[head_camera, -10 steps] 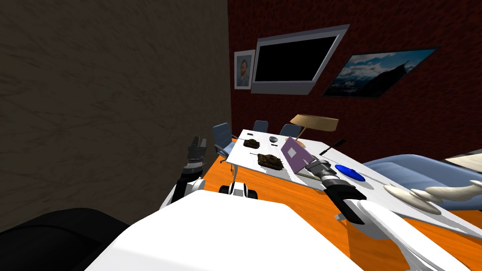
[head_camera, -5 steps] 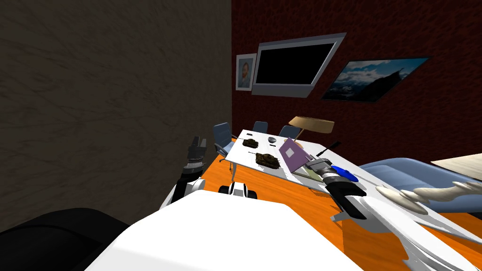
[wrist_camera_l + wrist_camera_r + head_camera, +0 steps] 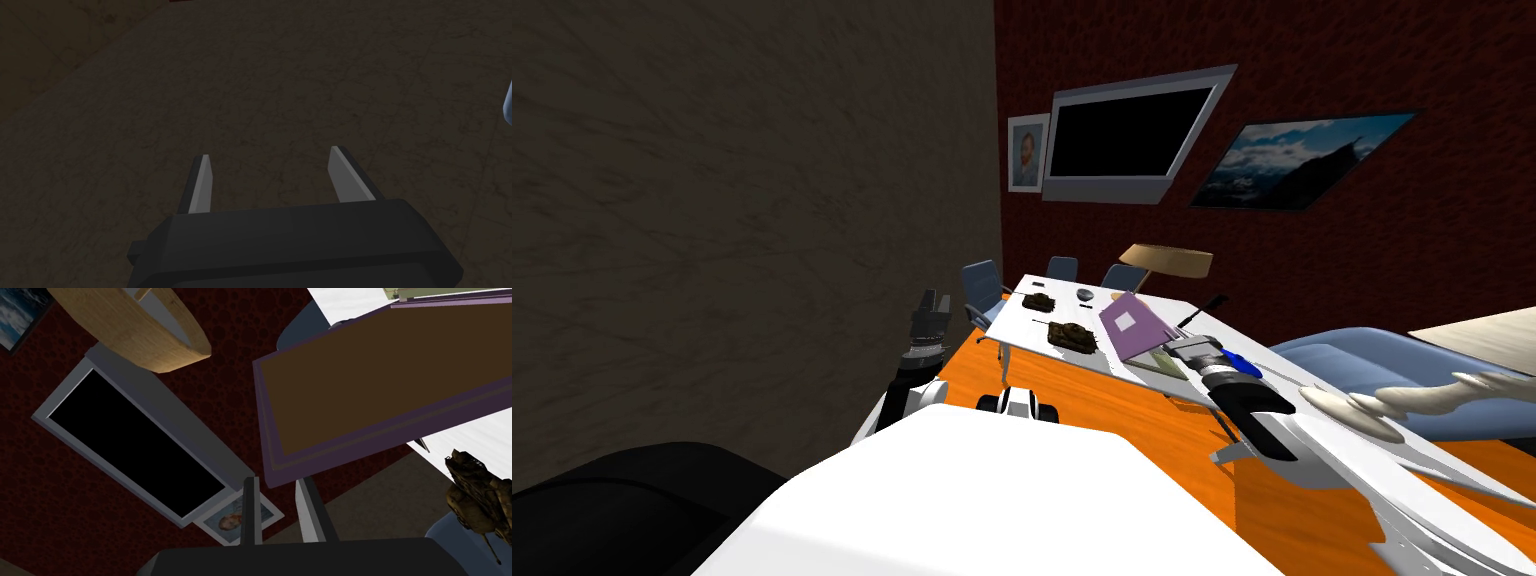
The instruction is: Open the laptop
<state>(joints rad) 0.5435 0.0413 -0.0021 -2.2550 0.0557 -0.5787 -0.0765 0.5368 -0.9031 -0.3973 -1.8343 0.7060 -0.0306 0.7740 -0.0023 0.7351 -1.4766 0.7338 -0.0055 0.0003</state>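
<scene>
Laptop lid point(image 3: 1134, 327) is standing half up on the white table point(image 3: 1060, 290) | your right gripper's parted fingertips are at its corner, long edge running away from the fingers | your left gripper point(image 3: 272, 159) is hanging spread wide, well apart.

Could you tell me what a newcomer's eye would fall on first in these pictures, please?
Most likely the purple laptop, its lid raised on the white table, with the right gripper's fingertips at the lid's corner. Next come the bright orange floor under the table and the big black TV on the dark red wall behind it.
</scene>
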